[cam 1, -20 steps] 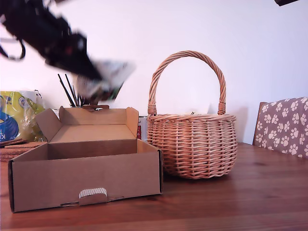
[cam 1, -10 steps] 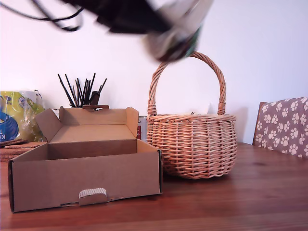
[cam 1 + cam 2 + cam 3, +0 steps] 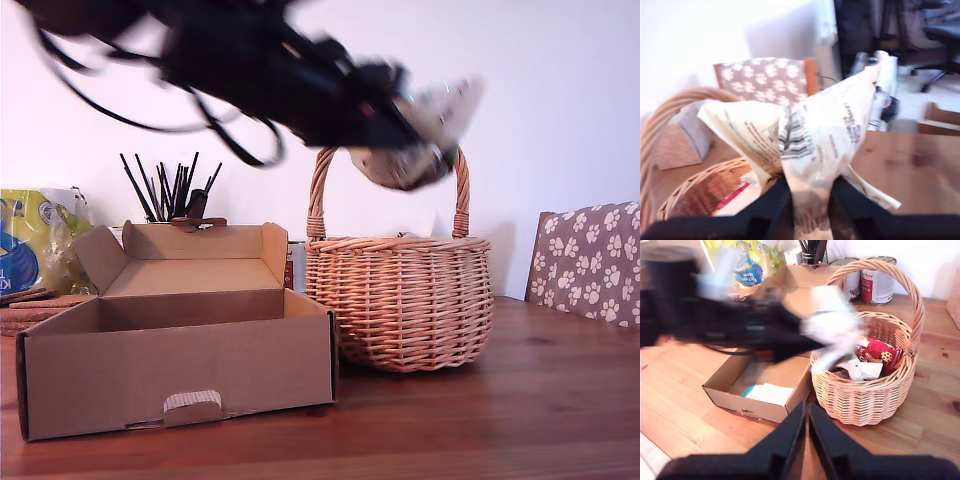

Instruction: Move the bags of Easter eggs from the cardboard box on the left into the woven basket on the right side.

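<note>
My first gripper (image 3: 807,200), jaws clamped on a bag (image 3: 415,140), hangs upper centre of the exterior view over the woven basket (image 3: 405,300) already holding packets; the cardboard box (image 3: 760,385) holds more; my second gripper (image 3: 806,440), jaws closed, carries nothing.

My first gripper (image 3: 807,192): dark fingers (image 3: 772,200) closed on a crinkly packet, one of the bags of Easter eggs (image 3: 810,130), which fans out above the fingertips. In the exterior view the first arm (image 3: 250,70) enters from the exterior view's upper left, motion-blurred, slanting downward toward the right, with cables looping beneath it; its gripper (image 3: 400,135) is raised in the air with the bag (image 3: 420,140) at its tip. My second gripper (image 3: 806,425): fingers (image 3: 785,432) pressed nearly together with only a thin gap, nothing between them, held high and looking down on the first arm (image 3: 730,325).
</note>
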`<move>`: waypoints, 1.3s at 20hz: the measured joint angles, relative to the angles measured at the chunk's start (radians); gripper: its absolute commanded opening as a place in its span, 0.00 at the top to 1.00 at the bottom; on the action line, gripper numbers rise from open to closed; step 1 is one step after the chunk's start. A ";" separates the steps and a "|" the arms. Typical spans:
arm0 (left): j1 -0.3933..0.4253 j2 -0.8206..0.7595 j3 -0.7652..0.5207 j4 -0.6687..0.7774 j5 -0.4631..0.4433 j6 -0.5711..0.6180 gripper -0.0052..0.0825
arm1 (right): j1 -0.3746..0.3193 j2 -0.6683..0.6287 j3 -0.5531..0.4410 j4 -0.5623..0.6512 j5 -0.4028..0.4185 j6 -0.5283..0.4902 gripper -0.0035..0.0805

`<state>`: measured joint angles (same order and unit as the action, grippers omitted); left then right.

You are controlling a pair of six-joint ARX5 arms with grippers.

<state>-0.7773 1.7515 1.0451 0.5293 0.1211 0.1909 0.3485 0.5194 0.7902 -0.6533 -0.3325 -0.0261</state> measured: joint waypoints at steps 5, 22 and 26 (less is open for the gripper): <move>0.001 0.054 0.082 -0.076 -0.140 0.011 0.83 | 0.000 0.000 0.000 -0.006 0.000 0.000 0.97; -0.001 -0.011 0.113 -0.386 -0.261 0.018 0.84 | 0.000 0.000 0.000 -0.006 -0.005 0.000 0.97; 0.002 -0.180 0.113 -0.590 -0.253 0.000 0.96 | 0.000 0.000 0.000 -0.005 0.023 0.000 0.97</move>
<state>-0.7753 1.5711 1.1576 -0.0608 -0.1314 0.1909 0.3485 0.5198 0.7902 -0.6579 -0.3099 -0.0261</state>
